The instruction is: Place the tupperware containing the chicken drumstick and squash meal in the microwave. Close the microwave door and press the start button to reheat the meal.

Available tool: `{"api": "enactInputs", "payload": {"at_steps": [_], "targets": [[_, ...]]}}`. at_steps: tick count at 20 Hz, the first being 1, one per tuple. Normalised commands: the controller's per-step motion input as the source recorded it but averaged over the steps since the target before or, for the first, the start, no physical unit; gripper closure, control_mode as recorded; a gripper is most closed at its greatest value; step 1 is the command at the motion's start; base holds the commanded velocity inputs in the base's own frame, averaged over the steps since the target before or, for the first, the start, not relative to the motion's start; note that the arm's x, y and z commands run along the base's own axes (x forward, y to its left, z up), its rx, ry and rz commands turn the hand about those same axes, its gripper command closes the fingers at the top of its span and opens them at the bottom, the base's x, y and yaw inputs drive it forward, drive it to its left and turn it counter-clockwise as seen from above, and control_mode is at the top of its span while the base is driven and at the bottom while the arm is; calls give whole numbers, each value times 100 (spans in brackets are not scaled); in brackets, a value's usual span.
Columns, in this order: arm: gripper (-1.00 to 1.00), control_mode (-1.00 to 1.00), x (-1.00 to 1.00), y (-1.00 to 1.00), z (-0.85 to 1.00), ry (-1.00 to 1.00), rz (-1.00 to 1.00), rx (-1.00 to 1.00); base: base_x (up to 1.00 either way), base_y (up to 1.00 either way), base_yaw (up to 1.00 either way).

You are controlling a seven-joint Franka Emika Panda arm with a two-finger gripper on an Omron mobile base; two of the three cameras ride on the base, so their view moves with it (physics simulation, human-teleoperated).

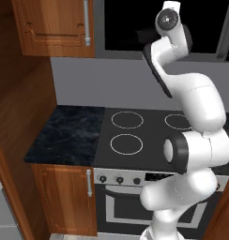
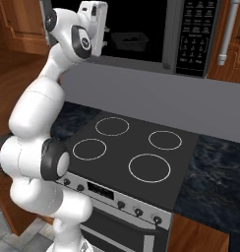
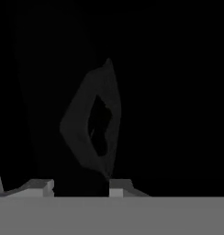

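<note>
You have the microwave (image 2: pixel 191 34) as your landmark, mounted above the cooktop (image 2: pixel 132 152) and standing closed; inside its cavity sits the tupperware (image 2: pixel 129 42), toward the back; the control panel (image 2: pixel 195 37) lies at the microwave's right end; a cabinet (image 1: pixel 53 26) hangs just to the microwave's left, another cabinet (image 2: pixel 235 44) just to its right; below the microwave and in front of the wall, the cooktop is flanked by a counter (image 1: pixel 69 133) on its left; the oven (image 1: pixel 121 201) with its knobs sits under the cooktop; the gripper (image 3: pixel 81 187) is at the microwave's door, the tupperware ahead of it.
</note>
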Motion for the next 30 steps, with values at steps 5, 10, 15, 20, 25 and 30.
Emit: {"api": "enactInputs", "payload": {"at_steps": [5,10,15,20,25,30], "targets": [[-100,-100,-13,-42,-47,-21,9,9,0,0,0],[-100,-100,-79,-28,-100,-55,7,3,0,0,0],[-100,-100,-82,-4,-36,-47,3,4,0,0,0],[-100,-100,-98,0,39,-16,0,17,0,0,0],[-100,-100,-95,0,56,7,-1,34,0,0,0],[-100,-100,-57,-8,40,24,-1,44,0,0,0]]}}
